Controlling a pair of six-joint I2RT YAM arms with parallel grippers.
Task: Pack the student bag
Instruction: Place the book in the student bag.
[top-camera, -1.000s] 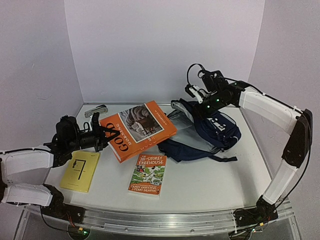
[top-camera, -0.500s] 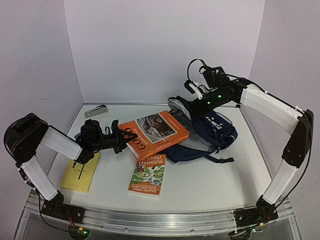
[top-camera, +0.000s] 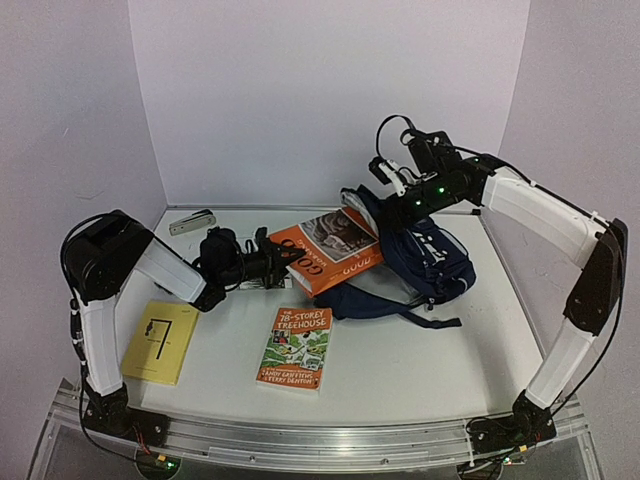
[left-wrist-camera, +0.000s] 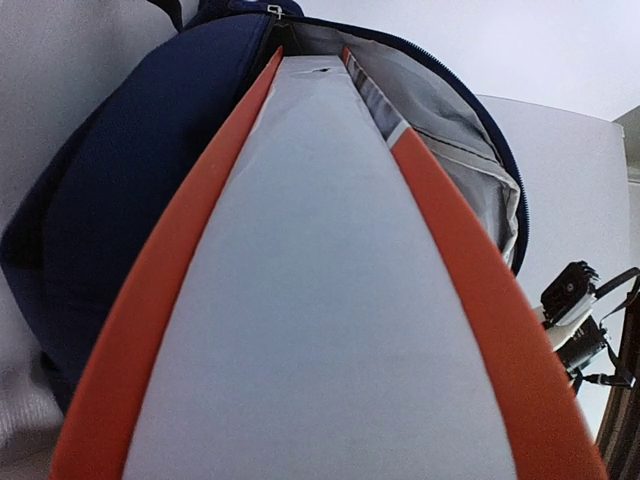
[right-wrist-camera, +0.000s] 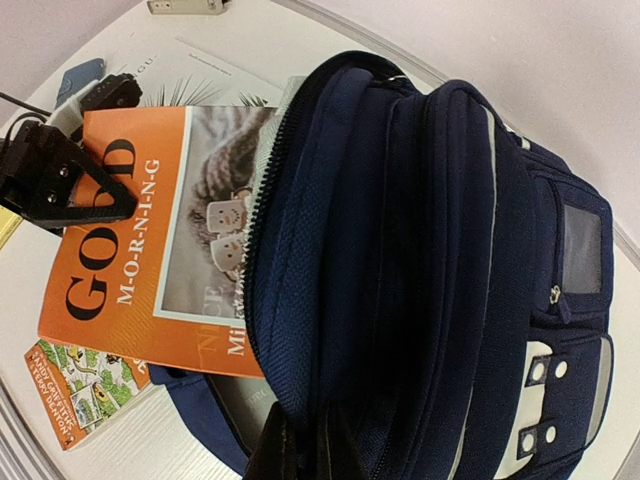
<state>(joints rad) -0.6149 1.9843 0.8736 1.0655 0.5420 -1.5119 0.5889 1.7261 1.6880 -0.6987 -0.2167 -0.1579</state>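
Claws on both arms grip their loads around a navy backpack (top-camera: 440, 262) lying toward the back right of the white table (top-camera: 420, 370). The left claw (top-camera: 280, 268) is closed tight on the near edge of a large orange book (top-camera: 335, 250), whose far end sits inside the backpack's open mouth. From the left wrist camera, the book's pale page edge, flanked by its two orange covers, runs straight into the grey-lined opening.

The right claw (right-wrist-camera: 300, 450) is pinched shut on the fabric rim at the top of the backpack, holding that rim up so the mouth gapes toward the book.

The backpack is dark navy, with a dark zip line along the opening. Its front carries a small grey window panel and a white patch with small round dots. Dark straps trail onto the table on its near side.

A paperback (top-camera: 297, 347) with a green and orange cover lies flat near the middle of the table, apart from the backpack. A yellow booklet (top-camera: 160, 342) lies flat near the left edge. A small grey object (top-camera: 192, 222) rests by the back wall, too small to identify.
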